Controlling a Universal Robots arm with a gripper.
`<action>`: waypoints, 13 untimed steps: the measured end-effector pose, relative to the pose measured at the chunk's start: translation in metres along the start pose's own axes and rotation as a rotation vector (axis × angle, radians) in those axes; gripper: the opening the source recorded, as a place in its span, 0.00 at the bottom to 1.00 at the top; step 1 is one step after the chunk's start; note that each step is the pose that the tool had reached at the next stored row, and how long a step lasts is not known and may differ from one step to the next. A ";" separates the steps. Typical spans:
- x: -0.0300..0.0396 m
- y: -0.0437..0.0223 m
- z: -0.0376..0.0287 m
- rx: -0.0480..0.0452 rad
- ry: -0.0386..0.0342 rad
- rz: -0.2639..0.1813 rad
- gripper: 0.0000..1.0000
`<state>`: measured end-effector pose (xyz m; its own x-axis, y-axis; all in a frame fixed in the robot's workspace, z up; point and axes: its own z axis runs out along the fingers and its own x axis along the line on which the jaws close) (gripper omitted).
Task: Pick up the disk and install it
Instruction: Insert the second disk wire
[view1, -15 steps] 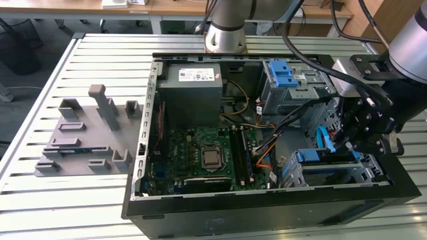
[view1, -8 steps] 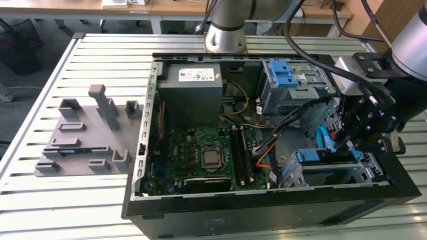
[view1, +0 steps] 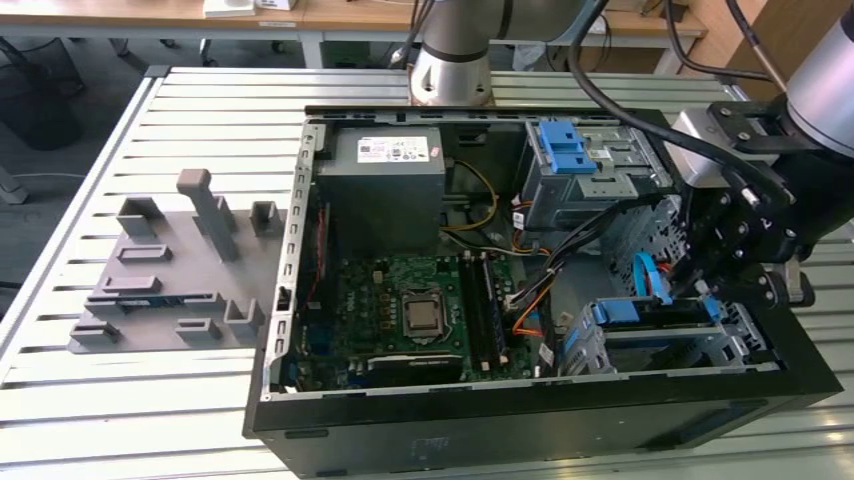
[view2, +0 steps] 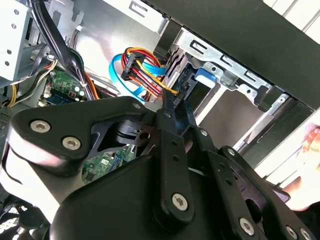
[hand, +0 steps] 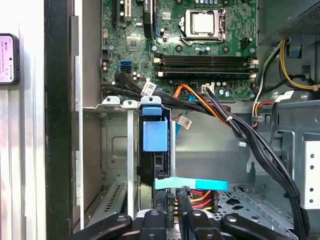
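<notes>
The disk (hand: 151, 160) stands on edge in the lower drive cage (hand: 115, 104) of the open computer case, with its blue carrier tab (hand: 154, 134) at the far end. In the exterior view the blue carrier edge of the disk (view1: 654, 313) shows at the case's front right corner, under my gripper (view1: 697, 290). In both wrist views my gripper (hand: 175, 206) (view2: 175, 102) is closed on the near end of the disk (view2: 179, 70). A blue data cable (hand: 192, 184) and a black plug with red, yellow and orange wires (view2: 134, 64) hang beside the fingertips.
The motherboard (view1: 414, 310) fills part of the case floor. A big grey metal box (view1: 387, 170) stands at the back, beside an upper cage with a blue latch (view1: 574, 150). Black cable bundles (hand: 220, 117) cross near the disk. A grey fixture (view1: 174, 270) lies on the table at the exterior view's left.
</notes>
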<state>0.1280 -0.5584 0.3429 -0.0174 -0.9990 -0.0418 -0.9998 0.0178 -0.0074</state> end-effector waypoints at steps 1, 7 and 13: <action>0.0000 0.0000 -0.0004 0.0025 -0.0003 0.000 0.24; 0.0000 0.0004 -0.0008 0.0313 -0.0008 -0.002 0.24; 0.0000 0.0003 -0.0011 0.0333 -0.0009 -0.002 0.24</action>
<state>0.1276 -0.5584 0.3439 -0.0154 -0.9990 -0.0426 -0.9990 0.0171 -0.0407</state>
